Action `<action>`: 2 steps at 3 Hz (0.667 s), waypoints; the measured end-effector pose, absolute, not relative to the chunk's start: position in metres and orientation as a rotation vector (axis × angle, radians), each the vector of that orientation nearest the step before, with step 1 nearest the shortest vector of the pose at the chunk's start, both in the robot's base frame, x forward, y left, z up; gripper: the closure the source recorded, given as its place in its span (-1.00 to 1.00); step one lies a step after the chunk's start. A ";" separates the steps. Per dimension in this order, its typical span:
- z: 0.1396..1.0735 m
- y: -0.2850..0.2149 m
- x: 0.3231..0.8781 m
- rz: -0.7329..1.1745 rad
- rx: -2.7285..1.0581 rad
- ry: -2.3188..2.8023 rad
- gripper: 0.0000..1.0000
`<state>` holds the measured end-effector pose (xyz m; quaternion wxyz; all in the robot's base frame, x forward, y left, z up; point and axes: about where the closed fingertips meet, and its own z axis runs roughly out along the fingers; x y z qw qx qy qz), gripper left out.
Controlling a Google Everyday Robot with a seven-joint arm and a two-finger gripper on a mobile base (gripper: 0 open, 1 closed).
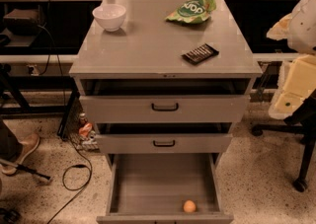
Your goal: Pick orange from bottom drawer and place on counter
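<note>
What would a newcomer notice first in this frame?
The bottom drawer is pulled wide open, with a lone orange near its front right. On the counter sit a white bowl at back left, a green bag at back right and a dark bar near the front right. The claw is in view, open; its pale fingers show at the right edge.
</note>
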<state>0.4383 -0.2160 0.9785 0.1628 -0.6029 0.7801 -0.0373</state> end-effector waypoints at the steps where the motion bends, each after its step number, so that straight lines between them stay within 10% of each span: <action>1: 0.979 -0.216 0.438 -0.107 -1.720 2.225 -1.00; 2: 0.945 -0.212 0.431 -0.105 -1.685 2.312 -1.00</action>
